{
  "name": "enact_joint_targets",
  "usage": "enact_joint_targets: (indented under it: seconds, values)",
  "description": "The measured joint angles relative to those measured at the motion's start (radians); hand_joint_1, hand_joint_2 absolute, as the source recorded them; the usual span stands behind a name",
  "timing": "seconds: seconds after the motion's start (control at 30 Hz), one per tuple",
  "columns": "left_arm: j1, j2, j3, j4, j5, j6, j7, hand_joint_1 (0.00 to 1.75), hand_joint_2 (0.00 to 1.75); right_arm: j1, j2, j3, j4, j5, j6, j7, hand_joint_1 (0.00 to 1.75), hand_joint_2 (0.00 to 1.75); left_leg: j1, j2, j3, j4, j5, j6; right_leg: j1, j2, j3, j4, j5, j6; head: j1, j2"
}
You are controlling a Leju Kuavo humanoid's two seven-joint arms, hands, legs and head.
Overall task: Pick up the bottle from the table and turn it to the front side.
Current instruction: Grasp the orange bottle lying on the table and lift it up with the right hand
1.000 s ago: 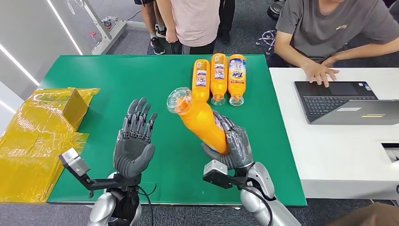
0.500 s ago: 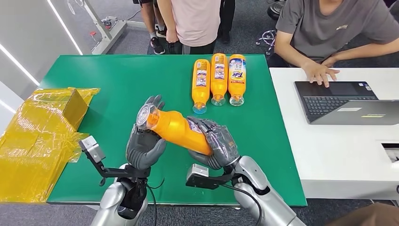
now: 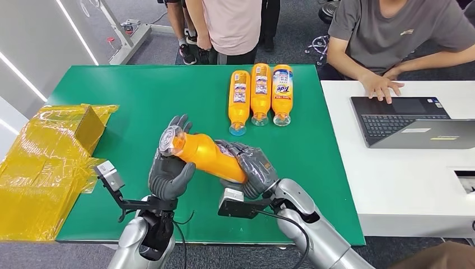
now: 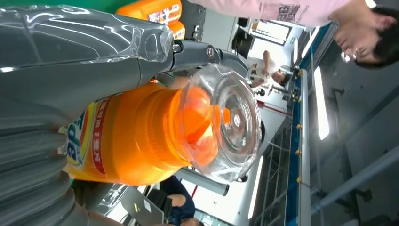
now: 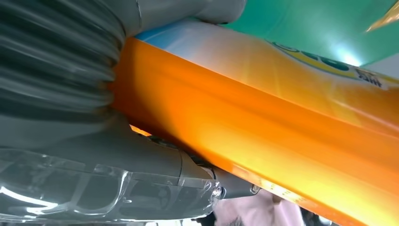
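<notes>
An orange Tide bottle (image 3: 207,154) with a clear cap (image 3: 171,140) is held tilted above the green table (image 3: 129,101), cap toward the left. My right hand (image 3: 252,171) grips its lower body. My left hand (image 3: 168,174) cups the neck end: the bottle lies against its palm, with the fingers straight up behind the cap and the thumb underneath. The left wrist view shows the cap (image 4: 221,122) and the orange shoulder (image 4: 136,136) beside the left hand's thumb (image 4: 70,70). In the right wrist view the bottle's side (image 5: 282,108) is pressed against my right hand (image 5: 70,70).
Three more orange bottles (image 3: 260,92) lie side by side at the table's far edge. A yellow-wrapped box (image 3: 61,131) sits at the left. A person types at a laptop (image 3: 403,120) on the white table (image 3: 403,185) to the right; another person stands behind.
My right hand has swung the bottle left and tipped it down until its cap end met my left palm. In the last half second both hands shifted slightly left.
</notes>
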Motion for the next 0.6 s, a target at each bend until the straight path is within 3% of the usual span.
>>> enact_joint_targets:
  seconds: [0.2,0.6]
  values:
    - [0.000,0.001,0.000,0.003,0.003,0.048,0.012,0.00,1.75,-0.001,0.024,0.007,0.016,-0.077,0.054,-0.053,1.75,1.75,0.000,0.000,0.000,0.000,0.000,0.000,0.000,0.000,0.000,0.000,0.000,0.000,0.000,0.000]
    - [-0.009,0.001,0.001,0.011,-0.018,0.100,0.012,0.00,1.75,0.014,0.030,0.016,0.015,-0.082,0.065,-0.055,1.75,1.75,0.000,0.000,0.000,0.000,0.000,0.000,0.000,0.000,0.000,0.000,0.000,0.000,0.000,0.000]
